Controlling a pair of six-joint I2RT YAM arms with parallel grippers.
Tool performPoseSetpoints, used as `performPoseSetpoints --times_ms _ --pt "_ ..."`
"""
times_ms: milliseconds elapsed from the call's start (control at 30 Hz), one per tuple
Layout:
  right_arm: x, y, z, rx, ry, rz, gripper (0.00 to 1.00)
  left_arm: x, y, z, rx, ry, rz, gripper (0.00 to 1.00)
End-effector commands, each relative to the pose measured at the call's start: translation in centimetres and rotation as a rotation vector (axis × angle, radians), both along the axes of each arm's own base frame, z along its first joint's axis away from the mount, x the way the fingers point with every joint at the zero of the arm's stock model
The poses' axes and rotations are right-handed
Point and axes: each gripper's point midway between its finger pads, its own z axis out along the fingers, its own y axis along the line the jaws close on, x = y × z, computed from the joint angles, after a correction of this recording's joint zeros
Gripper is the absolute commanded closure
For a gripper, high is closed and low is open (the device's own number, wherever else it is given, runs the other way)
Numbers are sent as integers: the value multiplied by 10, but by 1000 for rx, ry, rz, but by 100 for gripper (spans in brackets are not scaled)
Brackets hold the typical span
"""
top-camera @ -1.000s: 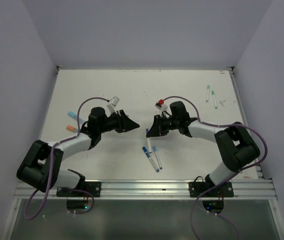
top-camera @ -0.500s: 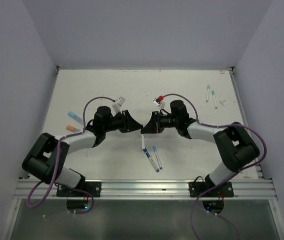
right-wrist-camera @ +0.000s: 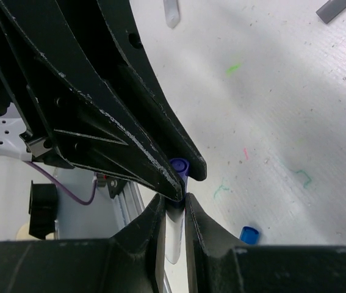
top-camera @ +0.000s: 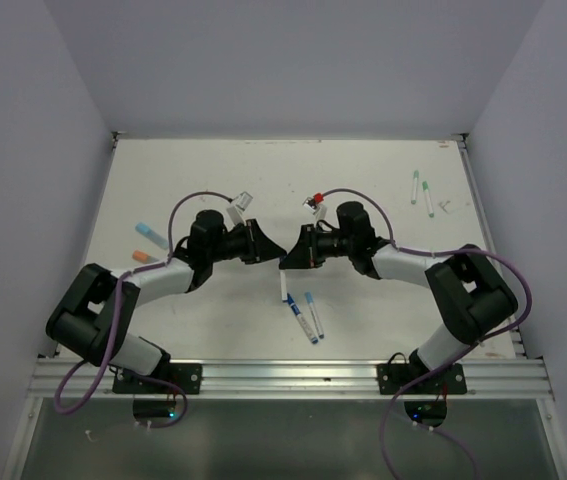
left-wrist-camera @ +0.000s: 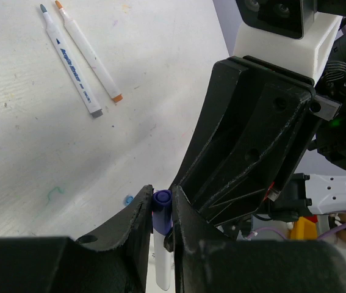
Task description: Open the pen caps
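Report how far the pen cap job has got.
In hand: the right gripper holds a white pen while the left gripper pinches its purple cap, not yet off. Left: two green pens at the far right look still capped.

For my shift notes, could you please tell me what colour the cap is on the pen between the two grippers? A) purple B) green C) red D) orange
A: the left wrist view shows a purple cap between the fingers of the left gripper, on the white pen.
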Motion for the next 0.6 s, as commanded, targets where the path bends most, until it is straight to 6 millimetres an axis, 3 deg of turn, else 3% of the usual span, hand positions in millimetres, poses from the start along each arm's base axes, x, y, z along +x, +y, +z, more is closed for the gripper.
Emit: performPoseSetpoints --times_ms 0,100,167,200,300,567 --pt "12 10 28 53 -109 0 100 -1 -8 8 -28 -5 -29 80" --pt "19 12 30 54 -129 -33 100 -3 -8 6 -26 2 -37 80" --pt "21 13 30 48 -134 -43 100 -4 -8 7 -27 2 -36 92" --pt "22 12 29 41 -138 -51 91 -2 -8 8 -26 -3 -29 100" --pt "20 7 21 -15 -146 -59 71 7 -5 8 10 -3 15 100" --pt "-6 0 -2 -98 -107 -11 60 30 -3 24 40 -24 99 100"
